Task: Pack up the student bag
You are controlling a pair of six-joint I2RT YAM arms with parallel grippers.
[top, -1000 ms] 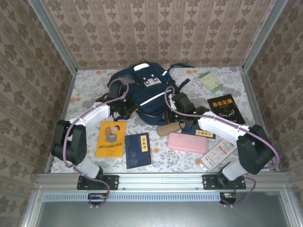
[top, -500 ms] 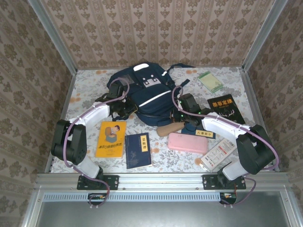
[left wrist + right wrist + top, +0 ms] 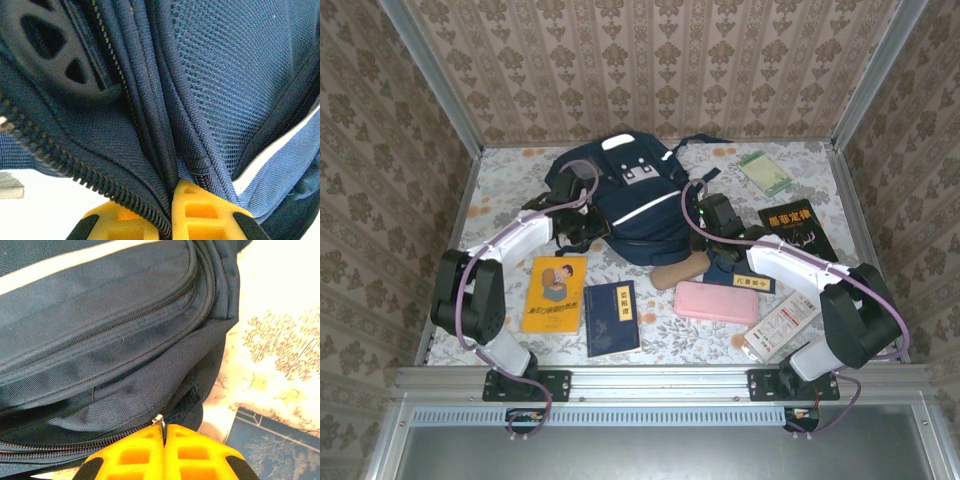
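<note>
Student bag (image 3: 635, 205) lying at the far centre of the table (image 3: 505, 195). Left gripper (image 3: 171, 197) is pinched tight on a fold of the bag's blue fabric beside a zip. Right gripper (image 3: 164, 432) is clamped on the zip pull (image 3: 158, 420) at the bag's near right edge. Over the past second the right gripper has shifted rightward, uncovering more of the tan object (image 3: 680, 270).

navy-blue student bag (image 3: 650, 235) with white stripes, pale floral tablecloth (image 3: 500, 190), yellow book (image 3: 554, 294), dark blue book (image 3: 612, 318), pink case (image 3: 717, 301), black book (image 3: 805, 235) with yellow lettering, beige damask wallpaper (image 3: 650, 60)
</note>
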